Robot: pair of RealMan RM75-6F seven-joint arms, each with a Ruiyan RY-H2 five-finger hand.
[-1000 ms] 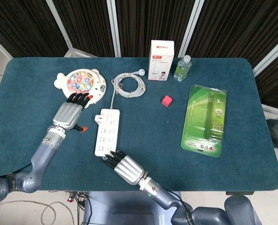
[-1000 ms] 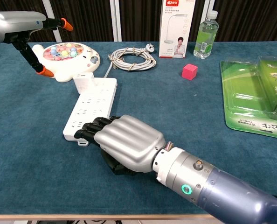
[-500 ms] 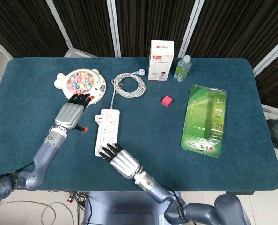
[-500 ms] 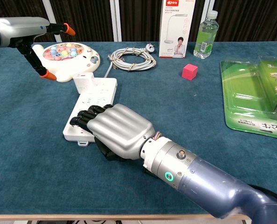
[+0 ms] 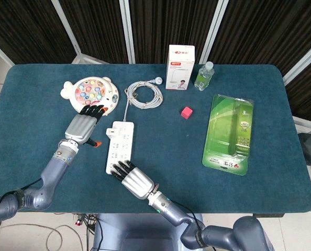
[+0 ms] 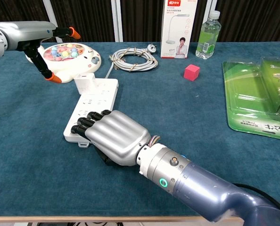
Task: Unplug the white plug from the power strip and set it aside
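Note:
The white power strip lies lengthwise at centre left of the blue table. The white plug sits in the strip's far left corner, and a white cable runs from the strip's far end to a coil. My right hand lies palm down, its dark fingertips resting on the strip's near end. My left hand hovers just left of the plug with fingers apart, holding nothing and not touching it.
A fish-shaped toy lies right behind my left hand. A lamp box, a bottle and a red cube stand further back. A green blister pack lies at the right.
My right hand has slid forward and left until its fingertips lie on the strip's near end. My left hand has drifted slightly right, nearer the plug.

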